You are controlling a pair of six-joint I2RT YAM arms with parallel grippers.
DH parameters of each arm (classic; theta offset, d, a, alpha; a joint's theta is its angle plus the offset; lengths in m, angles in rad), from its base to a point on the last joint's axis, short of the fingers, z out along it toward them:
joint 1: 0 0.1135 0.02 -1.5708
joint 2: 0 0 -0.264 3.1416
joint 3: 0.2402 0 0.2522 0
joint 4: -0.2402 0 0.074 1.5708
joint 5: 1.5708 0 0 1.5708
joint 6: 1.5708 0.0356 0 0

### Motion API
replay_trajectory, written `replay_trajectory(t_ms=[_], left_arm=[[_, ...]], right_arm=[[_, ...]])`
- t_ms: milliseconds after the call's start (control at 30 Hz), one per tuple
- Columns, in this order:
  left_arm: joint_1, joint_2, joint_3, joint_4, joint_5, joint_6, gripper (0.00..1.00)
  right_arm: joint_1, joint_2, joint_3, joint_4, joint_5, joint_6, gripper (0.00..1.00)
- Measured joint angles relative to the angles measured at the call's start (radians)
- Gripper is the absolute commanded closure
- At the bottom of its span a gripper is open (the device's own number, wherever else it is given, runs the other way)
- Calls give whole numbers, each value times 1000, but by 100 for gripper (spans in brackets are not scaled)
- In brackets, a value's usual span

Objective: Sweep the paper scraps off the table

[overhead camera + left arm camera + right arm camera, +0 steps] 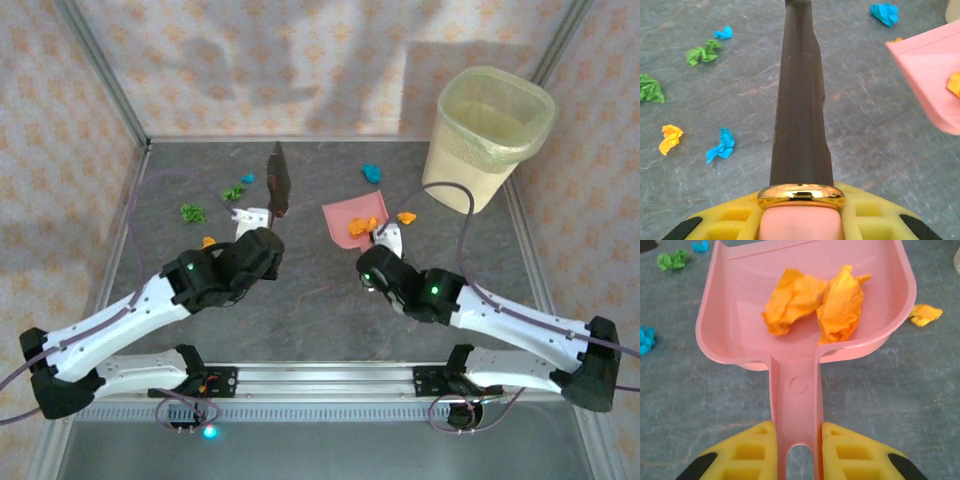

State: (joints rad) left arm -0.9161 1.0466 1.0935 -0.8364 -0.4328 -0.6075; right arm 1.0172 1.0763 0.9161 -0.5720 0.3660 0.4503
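Observation:
My left gripper (262, 228) is shut on the pink handle of a brush (801, 100) whose dark bristles (278, 180) point away over the table (320, 300). My right gripper (798, 440) is shut on the handle of the pink dustpan (740, 300), which is held above the table to the right of the brush (345, 215). Two orange paper scraps (790, 300) (840, 305) lie in the pan. Loose scraps lie left of the brush: green (702, 52) (650, 89), blue (721, 146) (724, 33), orange (670, 138). A blue scrap (371, 172) and an orange one (406, 216) lie by the pan.
A pale waste bin (490, 135) with a liner stands at the back right corner. Aluminium rails (320, 378) edge the table, and patterned peach walls close it in at the back and sides.

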Motion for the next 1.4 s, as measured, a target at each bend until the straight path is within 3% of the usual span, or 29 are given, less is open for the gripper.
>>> replay_trajectory(t_ms=[233,700,1400], left_arm=[[0,-13,-150,93,-59,-41,100],[0,0,-166,154,-55,-48,100],[0,-55,-188,169,-74,-50,100]], right_arm=[[-130,148,295,-118,-26,-6,100],[-435,441,832,-297,-166,-5,100],[-819,714,1405,-405,-476,207,100]])
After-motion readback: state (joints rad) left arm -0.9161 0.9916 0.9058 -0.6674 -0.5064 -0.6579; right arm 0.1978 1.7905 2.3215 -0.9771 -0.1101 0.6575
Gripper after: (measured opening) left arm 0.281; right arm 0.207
